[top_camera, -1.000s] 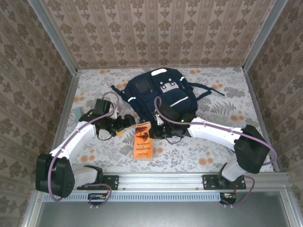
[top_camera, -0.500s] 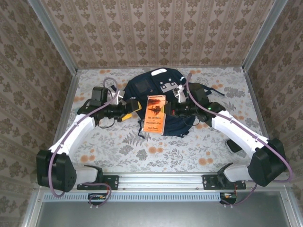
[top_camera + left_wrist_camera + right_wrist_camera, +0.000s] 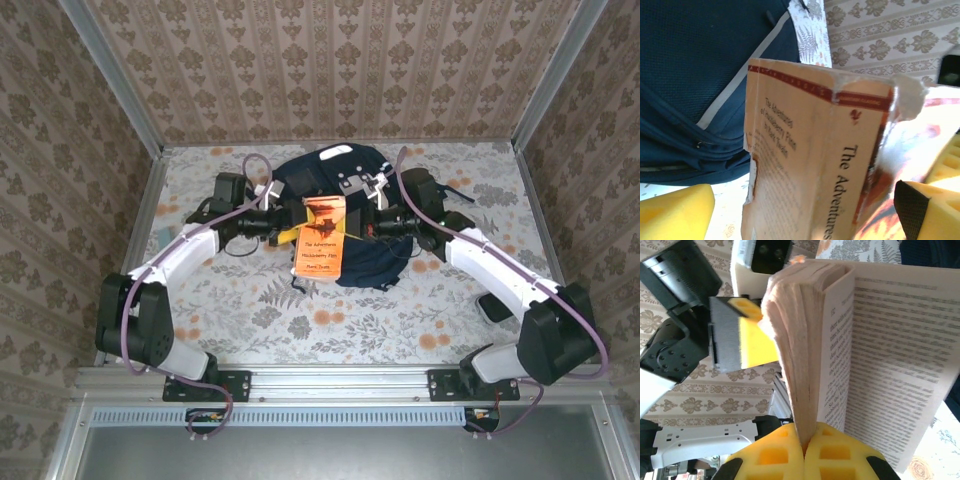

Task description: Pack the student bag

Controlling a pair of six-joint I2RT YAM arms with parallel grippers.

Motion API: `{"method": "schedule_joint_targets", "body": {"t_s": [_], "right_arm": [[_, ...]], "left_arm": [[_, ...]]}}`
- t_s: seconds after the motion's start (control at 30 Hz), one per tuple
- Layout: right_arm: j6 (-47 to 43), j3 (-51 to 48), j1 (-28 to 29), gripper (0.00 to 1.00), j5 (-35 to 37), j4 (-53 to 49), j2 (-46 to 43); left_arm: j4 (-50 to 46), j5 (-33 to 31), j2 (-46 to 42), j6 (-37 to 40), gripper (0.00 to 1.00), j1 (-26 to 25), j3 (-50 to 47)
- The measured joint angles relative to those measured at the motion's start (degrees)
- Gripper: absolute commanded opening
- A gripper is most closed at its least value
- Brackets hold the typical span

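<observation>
- Wallpapered walls close in on three sides of a table (image 3: 420, 320) with a floral cover. I am reading it from the overhead camera and both wrist cameras.
- Student bag (image 3: 375, 262): navy, lying at the middle of the table's far edge, with a pale stripe showing on its fabric.
- Orange paperback (image 3: 321, 238): held up over the bag's left part, front cover facing the overhead camera. Its near end reaches past the bag toward the table's near edge.
- Right gripper (image 3: 804, 440): clenched on the paperback. In the right wrist view the two yellow pads meet on a thick sheaf of pages, and a printed leaf stands open to one side.
- Left gripper (image 3: 283, 230): released, jaws wide, at the paperback's left edge. In the left wrist view the book stands between its two yellow pads (image 3: 675, 210).
- Reservation: the picture is blurred at the farther pad, so I cannot tell whether it touches the cover.
</observation>
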Motion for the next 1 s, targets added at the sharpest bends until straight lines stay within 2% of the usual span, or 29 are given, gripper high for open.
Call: {"method": "schedule_joint_targets", "body": {"t_s": [0.17,0.33,0.4,0.47,0.53,0.6,0.67,0.73,0.77,0.87,1.0], "right_arm": [[0.81,0.00,-0.74,0.03,-0.72,0.31,1.95],[1.05,0.00,-1.31,0.04,-0.74,0.35,2.40],[1.03,0.00,-1.60,0.05,-0.74,0.31,2.47],[0.76,0.00,-1.88,0.09,-0.70,0.24,2.47],[0.33,0.00,-2.14,0.20,-0.61,-0.33,2.47],[-0.26,0.00,-2.32,0.36,0.15,-1.01,2.47],[-0.39,-0.11,-2.60,0.52,1.75,-2.05,2.27],[-0.28,-1.14,-2.99,0.65,4.17,-2.47,0.74],[0.09,-1.99,-3.08,0.66,5.31,-2.47,-0.57],[2.34,-6.36,-3.17,0.80,8.15,0.24,-6.19],[8.35,-14.19,-3.10,0.93,11.93,8.02,-13.11]], "left_arm": [[2.80,1.97,-0.11,-0.46,0.76,-1.05,0.09],[3.54,2.23,-0.44,-0.48,0.53,-1.75,0.09],[3.58,2.21,-0.68,-0.55,0.47,-1.73,0.09],[3.65,1.90,-0.85,-0.63,0.37,-1.68,0.09],[3.93,1.88,-0.96,-1.07,0.29,-1.73,0.09],[4.31,1.73,-1.07,-1.42,0.24,-1.73,0.09],[4.42,0.96,-1.51,-1.90,0.21,-1.86,0.09],[4.46,-0.85,-2.49,-2.58,0.20,-1.97,0.09],[4.55,-1.90,-3.04,-3.17,0.20,-2.01,0.09],[6.08,-5.40,-5.20,-5.97,0.20,-2.03,0.09],[10.43,-10.88,-7.72,-11.54,0.20,-2.12,0.09]]}}
